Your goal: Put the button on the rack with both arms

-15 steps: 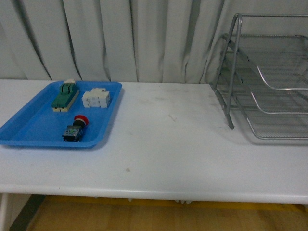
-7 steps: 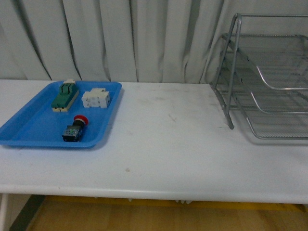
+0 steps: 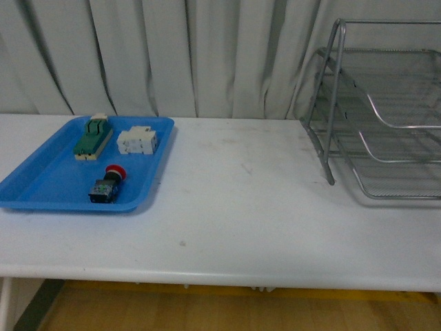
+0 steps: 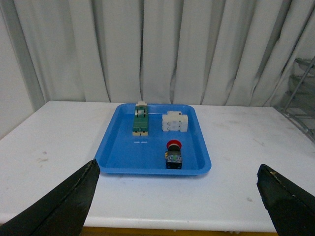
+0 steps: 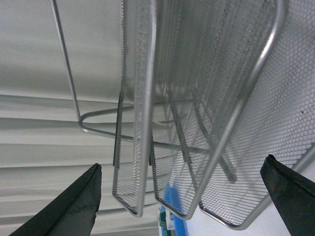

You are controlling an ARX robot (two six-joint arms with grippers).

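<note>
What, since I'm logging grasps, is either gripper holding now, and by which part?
Nothing is held. The left gripper and right gripper are both open and empty; the button lies untouched in the blue tray.

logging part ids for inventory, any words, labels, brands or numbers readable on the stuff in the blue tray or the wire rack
No text can be read in any view.
Red-capped black push-button: any marking too small and blurred.
White plastic block, green-and-cream block: no legible marks.
Blue plastic tray, silver wire-mesh rack: no text visible.
</note>
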